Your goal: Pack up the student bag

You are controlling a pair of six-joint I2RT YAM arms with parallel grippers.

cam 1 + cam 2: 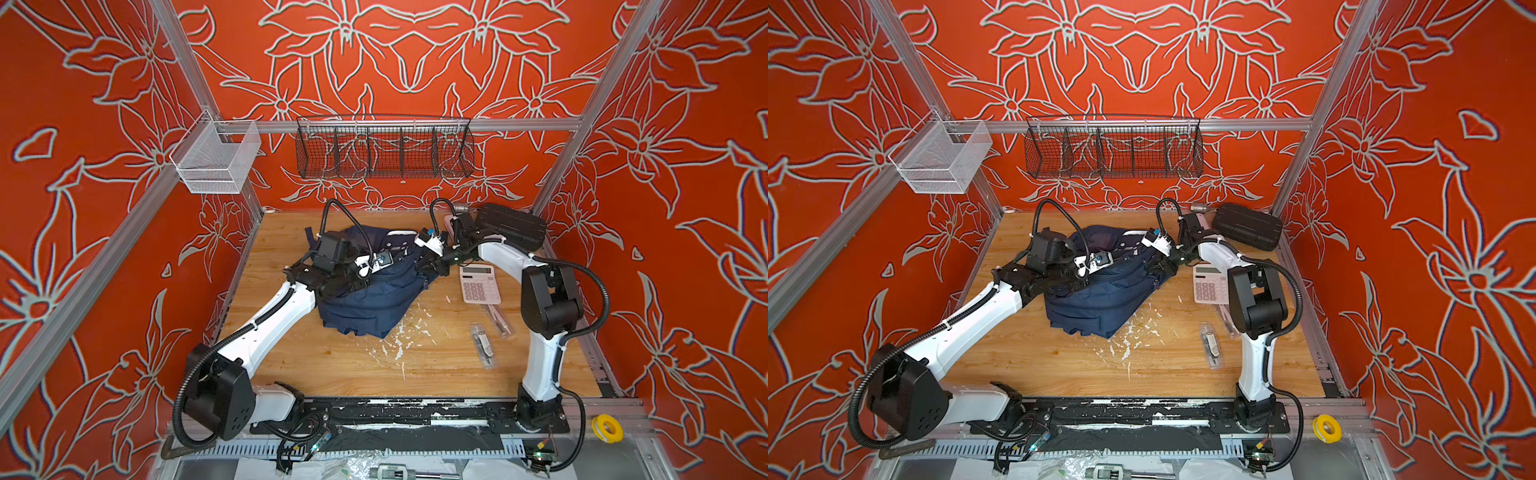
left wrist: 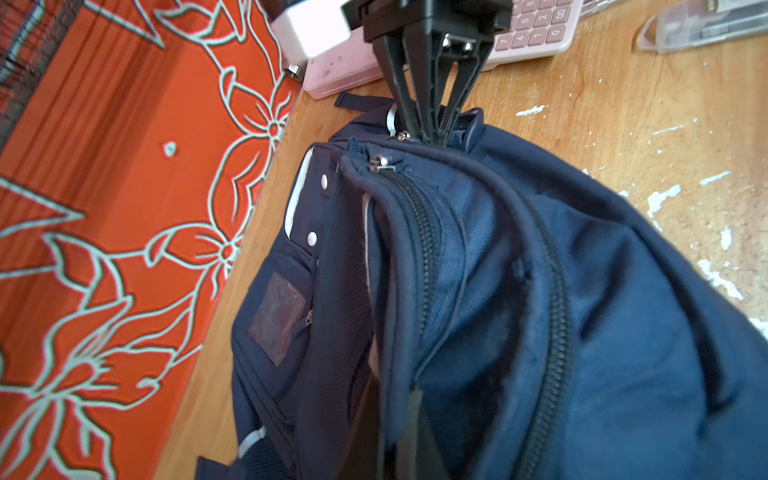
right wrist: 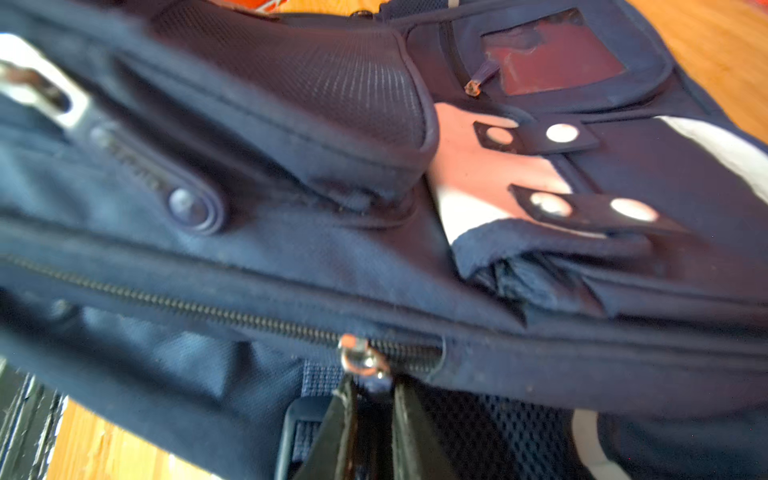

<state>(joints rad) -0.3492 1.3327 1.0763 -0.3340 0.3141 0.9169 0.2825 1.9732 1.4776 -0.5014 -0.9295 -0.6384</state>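
The student bag (image 1: 374, 301) (image 1: 1100, 301) is a navy backpack lying on the wooden table, in both top views. My left gripper (image 1: 354, 286) (image 1: 1077, 286) sits at its left side. In the left wrist view it (image 2: 409, 392) is shut on a fold of navy fabric beside the zip track (image 2: 552, 332). My right gripper (image 1: 428, 270) (image 1: 1163, 266) reaches in from the right to the bag's far end. In the right wrist view it (image 3: 374, 384) is closed narrowly on the pull under the metal zipper slider (image 3: 361, 359). The left wrist view shows it (image 2: 428, 135) pinching that same end.
A pink calculator (image 1: 480, 282) lies right of the bag, with a clear pen pack (image 1: 482, 345) and another clear packet (image 1: 498, 320) nearer the front. A black ribbed hard case (image 1: 511, 226) sits at the back right. A black wire basket (image 1: 384, 149) and white mesh basket (image 1: 216, 162) hang behind.
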